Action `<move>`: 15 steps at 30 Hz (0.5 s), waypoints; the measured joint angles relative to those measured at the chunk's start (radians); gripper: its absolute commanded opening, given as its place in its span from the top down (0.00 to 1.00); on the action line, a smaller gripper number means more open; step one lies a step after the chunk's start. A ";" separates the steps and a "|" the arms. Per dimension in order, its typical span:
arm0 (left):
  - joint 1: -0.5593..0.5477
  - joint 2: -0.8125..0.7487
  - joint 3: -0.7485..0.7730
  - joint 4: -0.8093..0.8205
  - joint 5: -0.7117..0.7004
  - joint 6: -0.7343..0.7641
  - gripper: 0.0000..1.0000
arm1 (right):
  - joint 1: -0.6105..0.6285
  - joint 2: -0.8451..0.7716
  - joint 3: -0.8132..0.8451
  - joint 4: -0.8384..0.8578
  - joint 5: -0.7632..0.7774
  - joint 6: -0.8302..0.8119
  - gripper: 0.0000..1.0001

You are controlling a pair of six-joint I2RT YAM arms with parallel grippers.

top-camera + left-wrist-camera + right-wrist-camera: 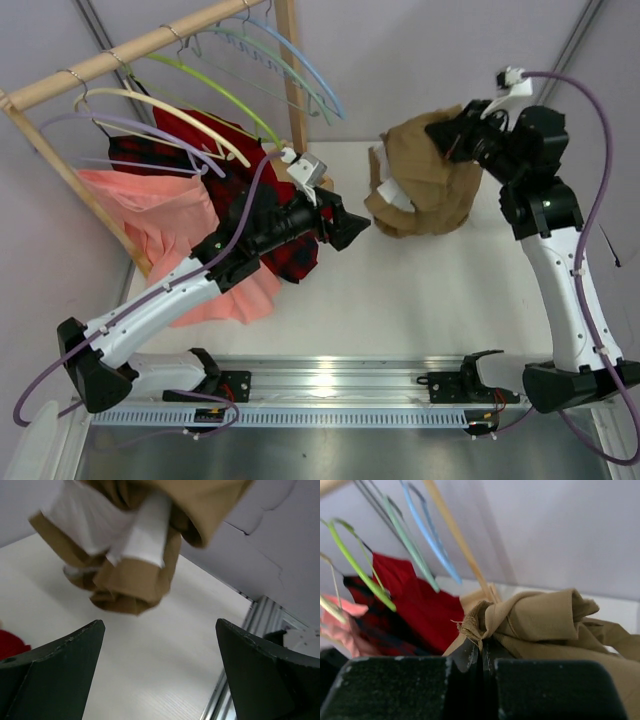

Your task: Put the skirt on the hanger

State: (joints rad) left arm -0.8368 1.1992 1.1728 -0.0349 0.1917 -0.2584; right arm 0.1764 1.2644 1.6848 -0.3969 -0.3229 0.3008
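Top external view: skirt [425,185] is held bunched over the table [400,300] by the clamped right gripper [447,135]; left gripper [352,228], gaping wide nearby, should be closed on a free edge before the hanger [410,545] is approached.

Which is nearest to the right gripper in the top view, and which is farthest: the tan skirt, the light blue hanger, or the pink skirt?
1. tan skirt: pinched in the right gripper, back right.
2. light blue hanger: back centre, to the gripper's left.
3. pink skirt: far left side.
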 measured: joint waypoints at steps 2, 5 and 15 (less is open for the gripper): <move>0.000 -0.005 0.000 -0.015 -0.061 0.003 0.01 | 0.043 -0.031 -0.093 -0.010 0.021 -0.035 1.00; 0.000 -0.023 0.000 -0.056 -0.169 0.005 0.01 | 0.143 -0.113 -0.336 -0.005 0.106 -0.096 1.00; 0.007 -0.038 0.035 -0.196 -0.396 -0.007 0.00 | 0.461 -0.404 -0.800 -0.068 0.263 -0.108 1.00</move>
State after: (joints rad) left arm -0.8299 1.1610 1.2076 -0.2310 -0.2047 -0.2653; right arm 0.6376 0.8608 0.8852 -0.4644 -0.0601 0.1932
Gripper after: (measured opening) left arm 0.994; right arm 0.022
